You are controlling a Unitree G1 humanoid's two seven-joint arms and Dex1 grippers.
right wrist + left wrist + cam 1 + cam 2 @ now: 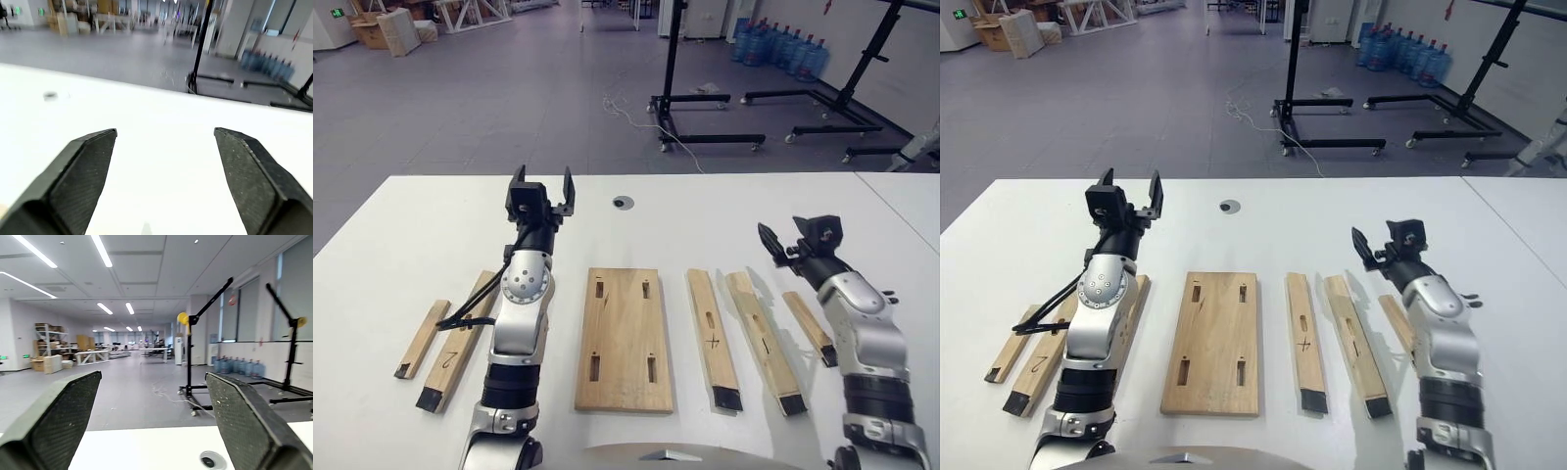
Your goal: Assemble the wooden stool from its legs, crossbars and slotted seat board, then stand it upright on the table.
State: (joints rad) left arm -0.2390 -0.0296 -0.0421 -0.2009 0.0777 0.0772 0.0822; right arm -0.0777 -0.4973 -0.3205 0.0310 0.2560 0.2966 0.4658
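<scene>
On the tabletop (pixel 411 225) the slotted seat board (pixel 624 338) lay flat in the middle, one leg (pixel 712 333) just to its right, a short crossbar (pixel 808 326) farther right. The left end effector (pixel 543 178) and right end effector (pixel 795 233) hovered empty, fingers apart; such flat pieces could slip from a shallow pinch.

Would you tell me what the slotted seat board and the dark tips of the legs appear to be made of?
The seat board looks like pale, matte, unvarnished wood, with visible grain. The leg tips are black, perhaps rubber or plastic caps or paint.
</scene>
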